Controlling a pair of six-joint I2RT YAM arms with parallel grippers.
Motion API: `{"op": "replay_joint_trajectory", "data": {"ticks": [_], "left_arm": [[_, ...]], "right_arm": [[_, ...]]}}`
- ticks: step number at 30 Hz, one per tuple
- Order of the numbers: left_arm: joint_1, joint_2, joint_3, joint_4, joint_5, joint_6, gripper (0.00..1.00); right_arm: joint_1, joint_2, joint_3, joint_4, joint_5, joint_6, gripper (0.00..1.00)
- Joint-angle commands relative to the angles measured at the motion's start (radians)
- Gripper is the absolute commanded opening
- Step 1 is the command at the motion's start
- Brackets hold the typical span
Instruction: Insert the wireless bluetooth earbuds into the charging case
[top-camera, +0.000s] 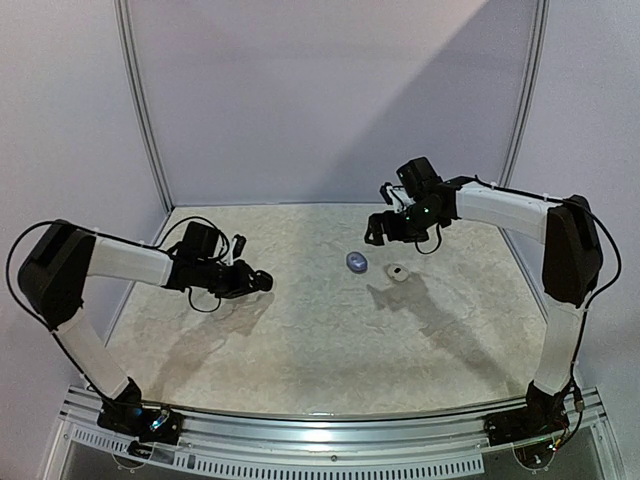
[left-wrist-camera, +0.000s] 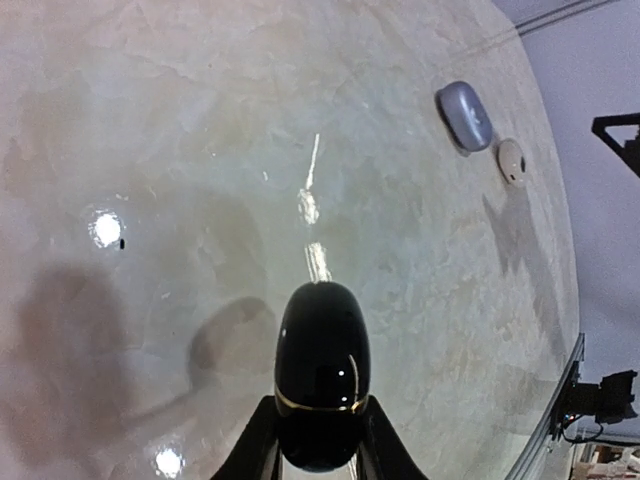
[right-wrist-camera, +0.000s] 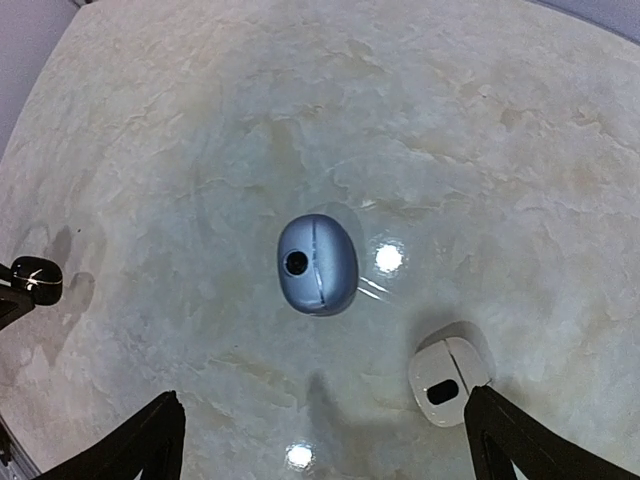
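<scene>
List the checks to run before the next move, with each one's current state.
1. Hold: left gripper shut on black case, ok.
2. Free arm: right gripper open and empty, ok.
3. Targets: blue case and white case lie apart on the table, ok.
4. Lids open for loading: not ok, all three cases look closed.
5. Location of earbuds: cannot tell, none visible.

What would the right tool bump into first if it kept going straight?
Likely the table just before the blue case, which lies ahead between the open fingers; the white case sits off to one side.
</scene>
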Motion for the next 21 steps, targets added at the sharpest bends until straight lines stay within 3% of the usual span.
{"op": "replay_joint_trajectory", "data": {"ticks": [1,2,3,8,9,16,21], "left_arm": [[-0.012,0.123,0.058,0.011,-0.033,-0.08,0.0],[-0.019,0.139,0.057,0.013,-0.049,-0.086,0.0],[-0.025,0.15,0.054,0.019,-0.064,-0.089,0.06],[-0.042,0.146,0.026,0.014,-0.154,-0.11,0.9],[-0.043,0.139,0.022,0.013,-0.162,-0.097,0.98],[-0.041,-0.013,-0.083,0.015,-0.259,0.049,0.99],[-0.039,-0.256,-0.199,0.042,-0.399,0.251,0.99]], "right_arm": [[-0.005,-0.026,-0.015,-0.032,0.023,-0.044,0.99],[-0.009,-0.026,-0.013,-0.032,0.018,-0.05,0.99],[-0.014,-0.026,-0.011,-0.034,0.011,-0.055,0.99],[-0.059,-0.036,-0.019,-0.031,-0.024,-0.052,0.99],[-0.066,-0.04,-0.026,-0.025,-0.031,-0.049,0.99],[-0.18,-0.129,-0.136,0.074,-0.046,0.003,0.99],[-0.353,-0.292,-0.34,0.264,-0.014,0.053,0.99]]}}
